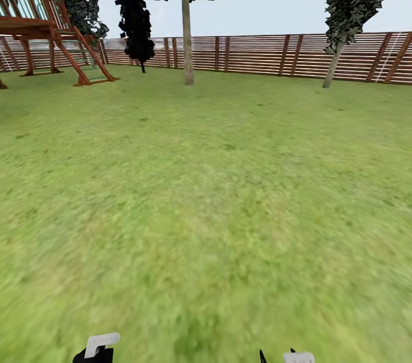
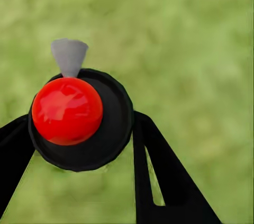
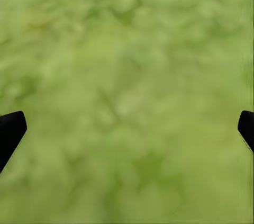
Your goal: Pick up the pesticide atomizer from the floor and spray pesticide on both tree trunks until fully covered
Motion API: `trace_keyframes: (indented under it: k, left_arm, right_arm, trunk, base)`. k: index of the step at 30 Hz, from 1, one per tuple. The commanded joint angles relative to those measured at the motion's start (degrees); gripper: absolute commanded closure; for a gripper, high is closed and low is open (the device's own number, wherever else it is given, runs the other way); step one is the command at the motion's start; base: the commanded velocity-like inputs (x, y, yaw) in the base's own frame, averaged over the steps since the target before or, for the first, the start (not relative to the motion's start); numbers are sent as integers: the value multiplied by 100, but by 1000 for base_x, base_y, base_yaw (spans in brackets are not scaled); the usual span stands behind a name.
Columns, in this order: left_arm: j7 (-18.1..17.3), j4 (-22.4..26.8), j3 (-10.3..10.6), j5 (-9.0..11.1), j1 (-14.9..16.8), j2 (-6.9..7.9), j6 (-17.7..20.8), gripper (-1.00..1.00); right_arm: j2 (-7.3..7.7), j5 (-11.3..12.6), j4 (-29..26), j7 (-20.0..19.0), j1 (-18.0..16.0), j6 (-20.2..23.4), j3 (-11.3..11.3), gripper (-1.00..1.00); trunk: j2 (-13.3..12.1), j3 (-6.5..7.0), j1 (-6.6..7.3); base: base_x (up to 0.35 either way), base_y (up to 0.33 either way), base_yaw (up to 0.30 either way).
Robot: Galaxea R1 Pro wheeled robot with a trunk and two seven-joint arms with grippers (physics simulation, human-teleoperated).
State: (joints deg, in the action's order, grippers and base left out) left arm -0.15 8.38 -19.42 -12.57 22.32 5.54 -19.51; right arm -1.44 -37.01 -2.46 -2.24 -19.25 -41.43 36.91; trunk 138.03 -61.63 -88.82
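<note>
Two trees are seen standing far across an open lawn, with the atomizer gripped in the left tool.

A wide, unobstructed stretch of grass floor point(image 1: 206, 208) is shown filling the middle and lower frame of the head view, bounded at the top by the slatted wooden fence point(image 1: 257, 54). One tree trunk point(image 1: 187, 37) is placed at upper centre, just before the fence; a second, leaning trunk point(image 1: 333, 66) is set at upper right. A wooden play frame point(image 1: 40, 26) is seen at upper left. In the left wrist view the pesticide atomizer point(image 2: 79, 118), a black round body with a red knob and grey nozzle, is held between the fingers of the left tool point(image 2: 79, 144). The right tool point(image 3: 127, 128) is spread wide above bare grass, its dark fingertips point(image 3: 9, 131) at the frame's side edges.
</note>
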Motion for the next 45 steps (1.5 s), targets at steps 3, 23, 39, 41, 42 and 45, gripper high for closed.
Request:
trace_keyframes:
  k: [3, 23, 39, 41, 42, 45]
  left_arm:
    - [-3, 3, -1, 0, 0, 0, 0, 100]
    - [-3, 4, -1, -2, 0, 0, 0, 100]
    - [-3, 5, -1, 0, 0, 0, 0, 100]
    - [-3, 5, -1, 0, 0, 0, 0, 100]
    - [-3, 5, -1, 0, 0, 0, 0, 100]
    - [-3, 5, -1, 0, 0, 0, 0, 100]
  right_arm:
    - [3, 0, 0, -1, 0, 1, 1, -100]
    - [2, 0, 0, -2, 0, 1, -1, -100]
    - [2, -1, 1, 3, 0, 0, 0, -100]
    - [3, 0, 2, -1, 0, 0, 0, -100]
    - [1, 0, 1, 0, 0, -3, 1, -100]
    - [3, -1, 0, 1, 0, -2, 1, -100]
  trunk:
    - [0, 0, 0]
    - [0, 0, 0]
    - [0, 0, 0]
    - [0, 0, 0]
    - [0, 0, 0]
    - [0, 0, 0]
  base:
    - [339, 0, 0]
    - [339, 0, 0]
    - [339, 0, 0]
    - [339, 0, 0]
    - [339, 0, 0]
    - [339, 0, 0]
